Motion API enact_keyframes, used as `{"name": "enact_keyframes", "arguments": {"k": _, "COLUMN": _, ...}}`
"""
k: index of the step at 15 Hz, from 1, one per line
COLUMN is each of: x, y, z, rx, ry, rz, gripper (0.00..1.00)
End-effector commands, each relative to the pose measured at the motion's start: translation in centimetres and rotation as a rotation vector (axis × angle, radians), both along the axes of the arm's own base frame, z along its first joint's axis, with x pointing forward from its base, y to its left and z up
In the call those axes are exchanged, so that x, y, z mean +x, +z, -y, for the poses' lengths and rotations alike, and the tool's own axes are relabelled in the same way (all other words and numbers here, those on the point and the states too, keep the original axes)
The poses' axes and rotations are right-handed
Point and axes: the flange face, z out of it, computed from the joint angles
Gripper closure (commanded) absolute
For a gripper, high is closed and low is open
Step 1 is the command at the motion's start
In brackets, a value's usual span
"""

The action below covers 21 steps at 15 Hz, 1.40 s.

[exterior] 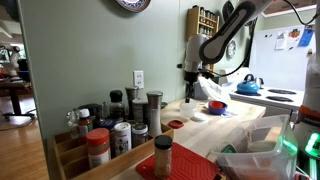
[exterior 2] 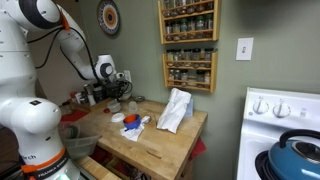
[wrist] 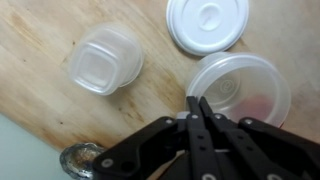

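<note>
Up close, the wrist view shows the gripper (wrist: 197, 108) with its fingers pressed together, the tips at the left rim of a clear tub (wrist: 245, 88). A white lid (wrist: 207, 22) and a second tub (wrist: 105, 60) lie nearby on the wooden counter (wrist: 40, 60). In an exterior view, the gripper (exterior: 190, 90) hangs low near a white cloth (exterior: 213, 90). In an exterior view, that cloth (exterior 2: 175, 110) lies apart from it.

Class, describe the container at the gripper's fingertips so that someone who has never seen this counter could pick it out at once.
On the wooden countertop, two plastic pieces lie together under the gripper, which holds a third by its rim. The one meant is the round clear container at the closed fingertips. Unlike the flat white lid and the smaller squarish tub, it is wide, round and open.
</note>
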Motion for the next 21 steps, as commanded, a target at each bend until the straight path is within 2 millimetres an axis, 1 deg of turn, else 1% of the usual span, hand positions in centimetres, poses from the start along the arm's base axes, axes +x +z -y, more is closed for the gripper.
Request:
{"name": "enact_keyframes", "arguments": {"k": 1, "x": 0.8, "y": -1.2, "z": -2.5, "rx": 0.02, "ry": -0.069, "rz": -0.015, "gripper": 0.99}}
{"name": "enact_keyframes", "arguments": {"k": 3, "x": 1.2, "y": -1.5, "z": -3.0, "rx": 0.015, "ry": -0.093, "rz": 0.008, "gripper": 0.99}}
{"name": "enact_keyframes", "arguments": {"k": 9, "x": 2.2, "y": -3.1, "z": -2.2, "rx": -0.059, "ry": -0.14, "rz": 0.03, "gripper": 0.99}}
{"name": "enact_keyframes", "arguments": {"k": 10, "x": 2.2, "y": -3.1, "z": -2.0, "rx": -0.054, "ry": -0.144, "rz": 0.027, "gripper": 0.72}}
{"name": "enact_keyframes", "arguments": {"k": 11, "x": 2.2, "y": -2.5, "z": -1.9, "rx": -0.037, "ry": -0.147, "rz": 0.041, "gripper": 0.7}}
{"name": "enact_keyframes", "arguments": {"k": 12, "x": 2.1, "y": -2.0, "z": -1.7, "rx": -0.013, "ry": -0.146, "rz": 0.044, "gripper": 0.64}}
{"name": "enact_keyframes", "arguments": {"k": 15, "x": 1.3, "y": 0.1, "z": -0.5, "rx": 0.02, "ry": -0.157, "rz": 0.071, "gripper": 0.41}}
{"name": "enact_keyframes", "arguments": {"k": 17, "x": 0.5, "y": 0.6, "z": 0.6, "rx": 0.053, "ry": -0.182, "rz": 0.058, "gripper": 0.27}}
{"name": "enact_keyframes", "arguments": {"k": 18, "x": 0.0, "y": 0.9, "z": 1.1, "rx": 0.051, "ry": -0.178, "rz": 0.055, "gripper": 0.19}}
{"name": "enact_keyframes", "arguments": {"k": 19, "x": 2.0, "y": 0.3, "z": -0.1, "rx": 0.037, "ry": -0.179, "rz": 0.055, "gripper": 0.37}}
{"name": "enact_keyframes", "arguments": {"k": 21, "x": 1.3, "y": 0.8, "z": 0.7, "rx": 0.042, "ry": -0.181, "rz": 0.054, "gripper": 0.21}}
